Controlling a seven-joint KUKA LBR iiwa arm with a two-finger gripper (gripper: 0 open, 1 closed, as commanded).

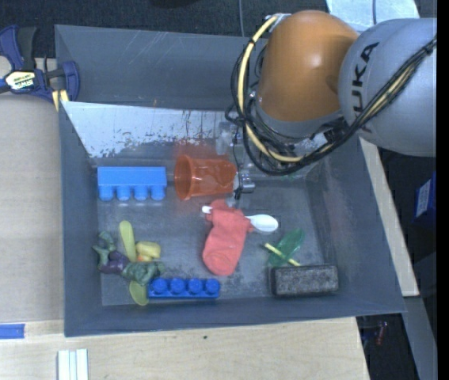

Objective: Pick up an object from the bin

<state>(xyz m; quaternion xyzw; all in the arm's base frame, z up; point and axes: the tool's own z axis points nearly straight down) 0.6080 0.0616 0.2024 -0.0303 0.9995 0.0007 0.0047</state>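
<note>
The gripper [241, 182] hangs just beside the right end of the orange cup [203, 177], which lies on its side; whether the gripper is spread or pressed together cannot be told. A blue block [131, 184] lies left of the cup, and bare bin [178, 232] floor lies near-left of it.

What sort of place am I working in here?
Probably a robotics lab's bin-picking test cell: a KUKA arm reaches into a grey metal bin holding loose toy-like items, such as a blue block and an orange cup.

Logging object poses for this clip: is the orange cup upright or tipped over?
Tipped. The orange cup lies on its side, its wide rim facing the light-blue block.
</note>
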